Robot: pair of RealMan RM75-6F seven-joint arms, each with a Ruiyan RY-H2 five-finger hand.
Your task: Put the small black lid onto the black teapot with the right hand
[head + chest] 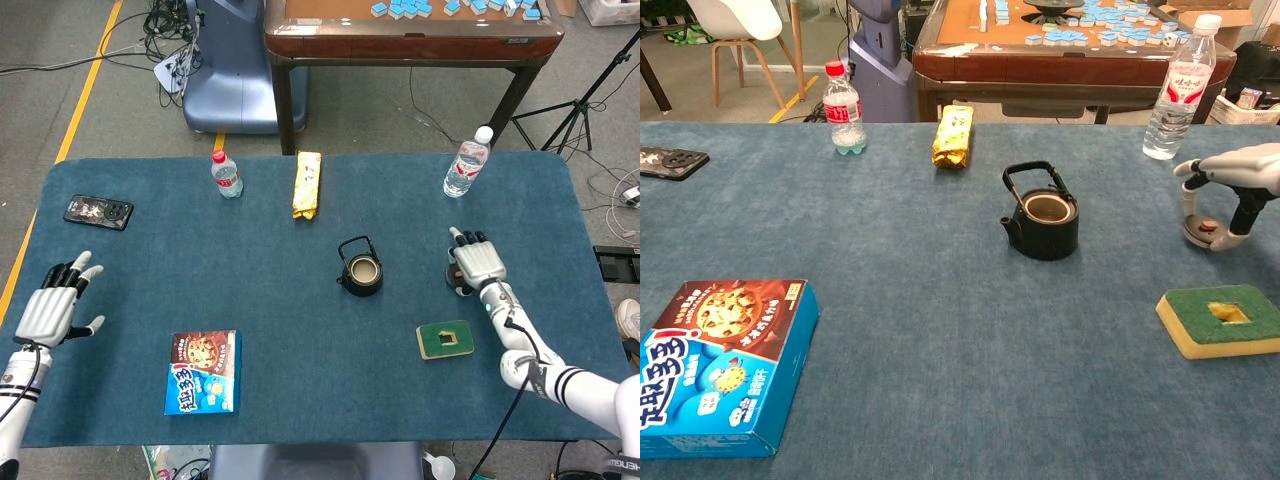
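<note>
At the far left edge of the blue table (300, 390) our left hand (55, 305) hovers palm down with its fingers spread apart, holding nothing; only the head view shows it. Beyond it, toward the far left corner, lies a dark phone (98, 211). Near the front edge, left of centre, we see a blue cookie box (203, 372) lying flat. Along the far side stand a small water bottle with a red cap (227, 174) and, just right of it, a yellow snack packet (307, 184) lying lengthwise. Near the middle of the table the black teapot (360, 268) sits upright with its handle raised and its mouth uncovered. To its right, near the front, lies a green and yellow sponge (445, 339). Farther right and a little beyond the sponge, our right hand (1232, 190) arches over the small black lid (1202, 232), which lies on the cloth well apart from the teapot; the thumb and fingers curve down on either side of it, with their tips at or next to its rim, but we cannot tell whether they actually grip it. At the far right stands a larger clear water bottle (467, 162) with a white cap.
</note>
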